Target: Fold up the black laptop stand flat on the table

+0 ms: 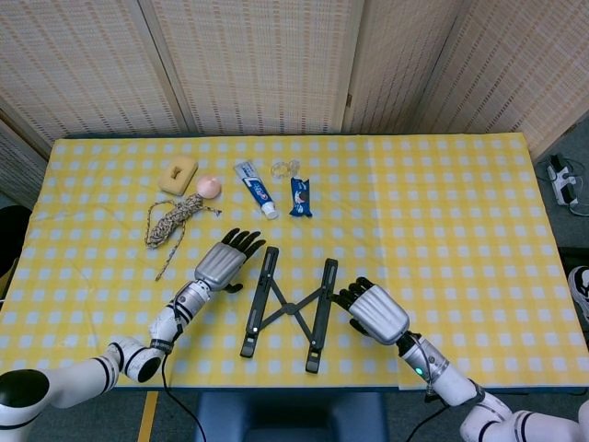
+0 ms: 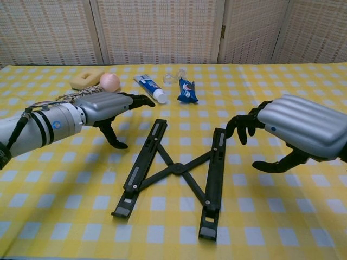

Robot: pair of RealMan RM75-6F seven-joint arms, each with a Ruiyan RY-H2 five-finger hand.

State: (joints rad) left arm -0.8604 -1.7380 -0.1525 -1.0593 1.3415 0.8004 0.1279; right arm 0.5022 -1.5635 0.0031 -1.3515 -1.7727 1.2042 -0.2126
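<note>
- Head view shows the black laptop stand (image 1: 289, 308) lying spread open on the yellow checked desk (image 1: 460, 212), near the front edge, its two long bars joined by crossed links in the middle. It lies flat but wide, so the bars have yet to be brought together.
- The left robot hand (image 1: 224, 260) hovers just beside the far end of the left bar, fingers apart and empty; I judge it is placed there to push that bar inward.
- The right robot hand (image 1: 373, 311) sits just beside the right bar, fingers loosely curled but apart, holding nothing. In the chest view its fingertips (image 2: 240, 127) come near the bar's top end; whether they touch it I cannot tell.
- One robot hand on each outer side suits a squeeze from both sides, closing the links like scissors.
- A toothpaste tube (image 1: 257, 189), a blue packet (image 1: 300, 196), a rope bundle (image 1: 172, 220), a pink ball (image 1: 209, 187) and a sponge (image 1: 178, 173) lie farther back, well apart from the stand.
</note>
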